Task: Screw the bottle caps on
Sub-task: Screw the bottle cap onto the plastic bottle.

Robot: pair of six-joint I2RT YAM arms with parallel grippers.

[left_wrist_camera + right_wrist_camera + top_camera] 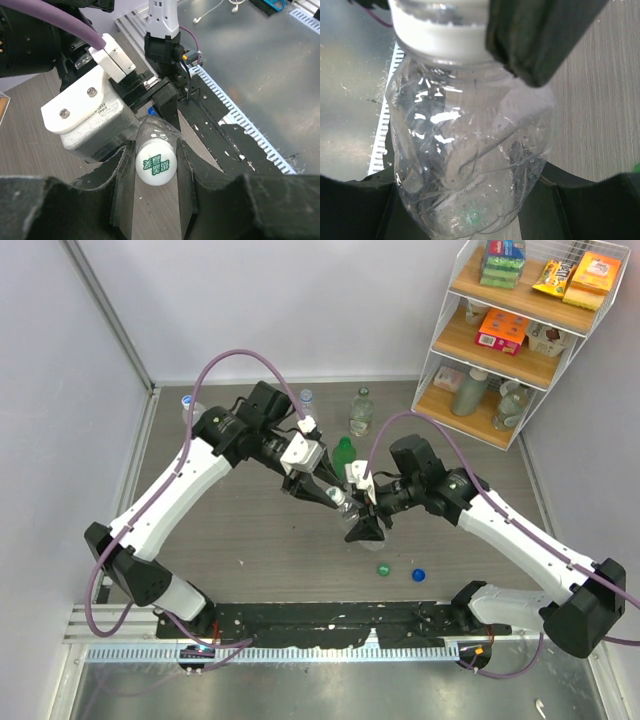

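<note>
**Left gripper (154,176) on white cap (155,167), right gripper (470,212) on clear bottle (470,140)**

Pinches the cap narrow between the left pads (122,192). Clamps the bottle's body in the right gripper, mid-air between the arms. Runs lengthwise straight out from the left fingers toward the right gripper, so looks lined up for a twist. Can't see the threads under the cap, can't tell how far seated. Leaves green cap (382,568) and blue cap (418,575) on the table (250,540).
</note>
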